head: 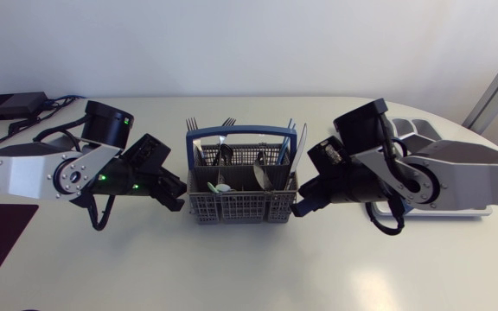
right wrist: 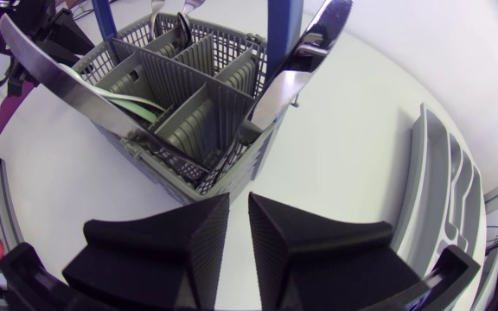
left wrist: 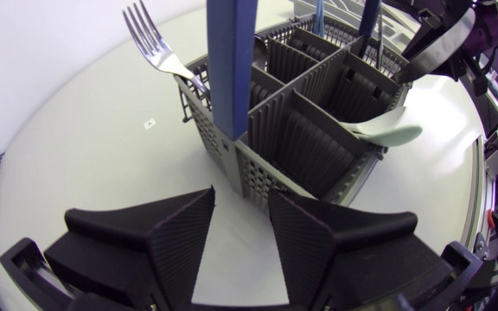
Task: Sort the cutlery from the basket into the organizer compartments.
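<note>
The left gripper (left wrist: 242, 203) is hovering just short of one end wall of the cutlery basket (left wrist: 301, 147), its fingers apart and holding nothing. The right gripper (right wrist: 239, 207) is facing the opposite end, fingers only narrowly parted and also empty. Flanking the basket this way is probably letting either arm reach in. A fork (left wrist: 150, 39) is standing tines-up ahead of the left gripper. The organizer (right wrist: 443, 190) is lying beside the right gripper, awaiting pieces.

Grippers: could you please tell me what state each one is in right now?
Left gripper: open, holding nothing.
Right gripper: slightly open, holding nothing.
</note>
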Tool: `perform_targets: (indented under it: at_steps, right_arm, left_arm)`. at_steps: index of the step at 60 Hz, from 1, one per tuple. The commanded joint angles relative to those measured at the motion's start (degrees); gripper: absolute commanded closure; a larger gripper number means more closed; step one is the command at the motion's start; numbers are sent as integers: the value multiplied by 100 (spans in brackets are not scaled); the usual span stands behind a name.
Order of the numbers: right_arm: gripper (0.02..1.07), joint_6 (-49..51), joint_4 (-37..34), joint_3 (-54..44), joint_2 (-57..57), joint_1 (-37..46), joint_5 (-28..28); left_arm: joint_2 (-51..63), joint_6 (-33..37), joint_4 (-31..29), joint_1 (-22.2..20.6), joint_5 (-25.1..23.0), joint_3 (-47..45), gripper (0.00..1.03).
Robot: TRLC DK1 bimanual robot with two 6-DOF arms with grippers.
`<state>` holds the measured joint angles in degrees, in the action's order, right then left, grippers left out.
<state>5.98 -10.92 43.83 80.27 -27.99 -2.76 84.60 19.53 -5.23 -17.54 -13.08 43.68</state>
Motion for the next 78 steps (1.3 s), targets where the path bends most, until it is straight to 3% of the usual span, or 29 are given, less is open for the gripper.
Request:
perform_targets:
  at_steps: [1,14,18,24,30,40,59,78]
  right_arm:
    - [85,-123,55,196,59,-128,39]
    - [84,-70,28,117,-46,-93,312]
    - [78,9,-95,73,-196,-58,417]
    - [53,184,-429,2,-688,-49,505]
    - [50,281,-851,108,-1075,-49,505]
    - [35,281,-1668,574,-1532,-383,408]
    - [35,-35,-2283,1549,-1233,-1315,338]
    - [35,-193,-2749,2481,-714,-1842,13]
  left_arm:
    - [145,-72,75,-30,-116,141,60]
    - [127,-63,84,-4,-142,70,59]
    - [57,-46,58,49,-142,18,56]
    - [-251,33,-4,146,-142,-185,50]
    - [-585,51,-118,190,-133,-360,46]
    - [-1288,148,-461,190,-133,-527,39]
    - [-2694,350,-1041,-144,-133,-1037,17]
    - [-2764,332,-1120,-399,-116,-1019,14]
